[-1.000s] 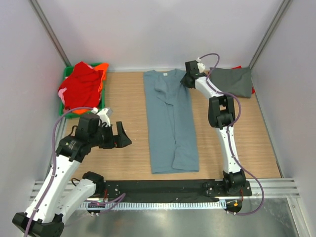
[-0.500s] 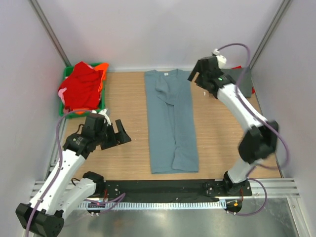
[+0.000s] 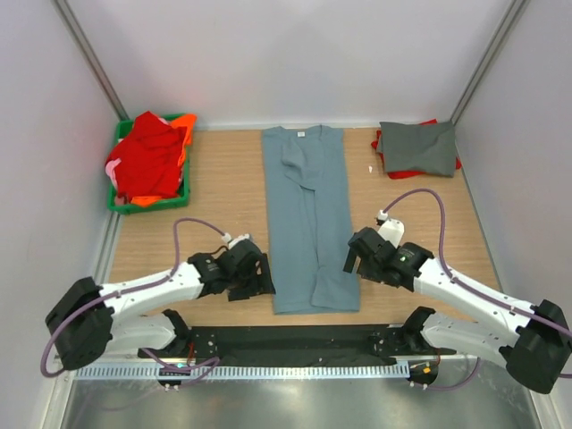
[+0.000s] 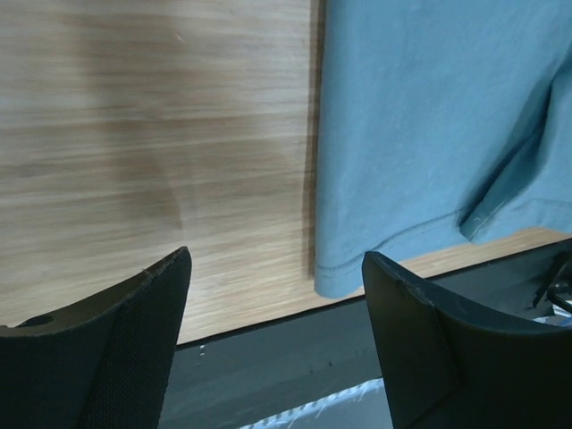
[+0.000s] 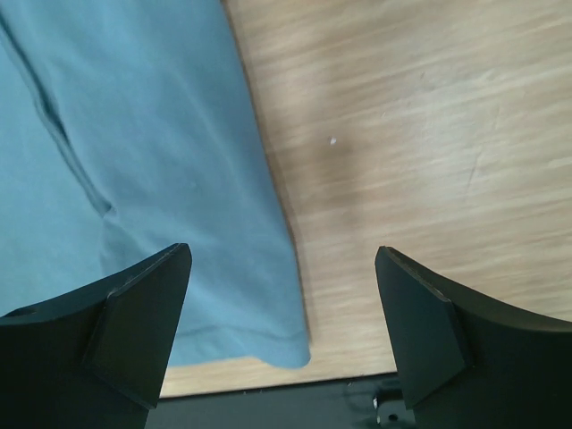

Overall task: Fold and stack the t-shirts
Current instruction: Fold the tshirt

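Right now the blue-grey shirt [image 3: 308,206] lies flat down the middle of the table [image 3: 223,197], collar at the far end and hem at the near edge, narrowed into a long strip with the sleeves turned in. The left gripper [image 3: 264,277] hangs low just beside the hem's left corner. The right gripper [image 3: 352,259] sits just beside the right corner. Both have their jaws spread wide and grip nothing; the wrist views show only wood and cloth between the fingers.

This shirt looks like thin, limp knit: light, with no stiffness. Lifted from one point it would likely sag and bunch, and its stacked layers could slide apart. The sensible hold, I judge, is the two near hem corners, one per gripper, pinching through every layer so the hem travels evenly toward the collar. On smooth wood the edge may skid away rather than ride up onto a finger.

A folded dark grey shirt [image 3: 416,147] rests on a red one at the far right. More red shirts [image 3: 147,156] are heaped in the green crate [image 3: 134,207].
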Controlling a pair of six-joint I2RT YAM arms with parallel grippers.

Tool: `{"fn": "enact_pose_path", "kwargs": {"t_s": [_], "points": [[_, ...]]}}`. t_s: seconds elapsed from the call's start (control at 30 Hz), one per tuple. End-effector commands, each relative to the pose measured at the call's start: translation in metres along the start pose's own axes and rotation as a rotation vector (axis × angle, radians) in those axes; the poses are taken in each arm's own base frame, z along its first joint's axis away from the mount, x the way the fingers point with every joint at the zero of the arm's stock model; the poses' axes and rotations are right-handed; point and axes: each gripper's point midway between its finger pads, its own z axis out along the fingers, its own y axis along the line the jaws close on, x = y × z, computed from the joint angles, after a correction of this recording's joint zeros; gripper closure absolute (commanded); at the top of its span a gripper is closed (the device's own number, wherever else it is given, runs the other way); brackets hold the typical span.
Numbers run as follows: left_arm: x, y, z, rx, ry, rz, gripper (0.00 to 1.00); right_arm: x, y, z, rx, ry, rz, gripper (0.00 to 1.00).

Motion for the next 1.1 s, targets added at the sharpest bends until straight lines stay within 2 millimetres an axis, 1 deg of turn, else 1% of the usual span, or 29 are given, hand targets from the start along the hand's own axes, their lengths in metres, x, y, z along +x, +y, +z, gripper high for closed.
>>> {"fn": "enact_pose_path", "kwargs": {"t_s": [0.0, 0.07, 0.1, 0.17, 0.2, 0.23, 0.27, 0.37, 0.43, 0.47, 0.57, 0.6, 0.63, 0.7, 0.73, 0.77, 0.83, 0.97, 1.0, 1.07], "points": [[-0.002, -0.037, 0.009, 0.056, -0.085, -0.033, 0.23, -0.007, 0.013, -0.015, -0.048, -0.071, 0.109, 0.10], [0.006, -0.036, 0.016, 0.025, -0.086, -0.044, 0.24, -0.001, 0.013, -0.016, -0.041, -0.066, 0.106, 0.10], [0.016, -0.038, 0.017, 0.026, -0.080, -0.026, 0.25, 0.002, 0.015, -0.017, -0.046, -0.067, 0.096, 0.10], [0.021, -0.040, 0.021, 0.023, -0.096, -0.042, 0.26, 0.005, 0.015, -0.017, -0.044, -0.062, 0.088, 0.10], [0.030, -0.040, 0.022, 0.025, -0.085, -0.026, 0.27, 0.010, 0.015, -0.015, -0.044, -0.052, 0.082, 0.10], [0.032, -0.044, 0.024, 0.040, -0.086, -0.028, 0.27, 0.012, 0.014, -0.014, -0.043, -0.048, 0.085, 0.10], [0.035, -0.041, 0.028, 0.024, -0.087, -0.025, 0.28, 0.014, 0.012, -0.013, -0.038, -0.043, 0.083, 0.10], [0.041, -0.043, 0.034, 0.006, -0.089, -0.014, 0.35, 0.028, 0.004, -0.005, -0.031, -0.020, 0.088, 0.09], [0.042, -0.047, 0.037, 0.009, -0.091, -0.011, 0.49, 0.039, -0.002, 0.001, -0.029, 0.003, 0.096, 0.09], [0.042, -0.046, 0.039, 0.001, -0.088, -0.009, 0.67, 0.043, -0.006, 0.004, -0.022, 0.010, 0.099, 0.10], [0.043, -0.047, 0.038, 0.004, -0.087, -0.011, 0.97, 0.050, -0.010, 0.005, -0.028, 0.025, 0.104, 0.14], [0.042, -0.046, 0.037, 0.000, -0.090, -0.012, 1.00, 0.051, -0.011, 0.005, -0.030, 0.025, 0.104, 0.17], [0.041, -0.043, 0.034, -0.011, -0.099, -0.020, 1.00, 0.053, -0.012, 0.004, -0.040, 0.027, 0.110, 0.25], [0.038, -0.040, 0.031, -0.018, -0.110, -0.026, 1.00, 0.057, -0.012, 0.003, -0.056, 0.041, 0.121, 0.36], [0.038, -0.039, 0.030, -0.020, -0.114, -0.027, 1.00, 0.059, -0.011, 0.003, -0.073, 0.044, 0.128, 0.45], [0.038, -0.039, 0.029, -0.017, -0.116, -0.031, 1.00, 0.064, -0.008, 0.002, -0.096, 0.067, 0.124, 0.48], [0.039, -0.037, 0.029, -0.019, -0.113, -0.032, 1.00, 0.071, -0.005, 0.003, -0.122, 0.085, 0.128, 0.50], [0.041, -0.036, 0.030, -0.024, -0.111, -0.036, 1.00, 0.090, -0.002, 0.006, -0.132, 0.131, 0.104, 0.48], [0.042, -0.036, 0.031, -0.027, -0.107, -0.033, 1.00, 0.096, 0.002, 0.005, -0.148, 0.141, 0.096, 0.47], [0.043, -0.035, 0.031, -0.028, -0.107, -0.039, 1.00, 0.102, 0.005, 0.005, -0.157, 0.147, 0.088, 0.47]]}}
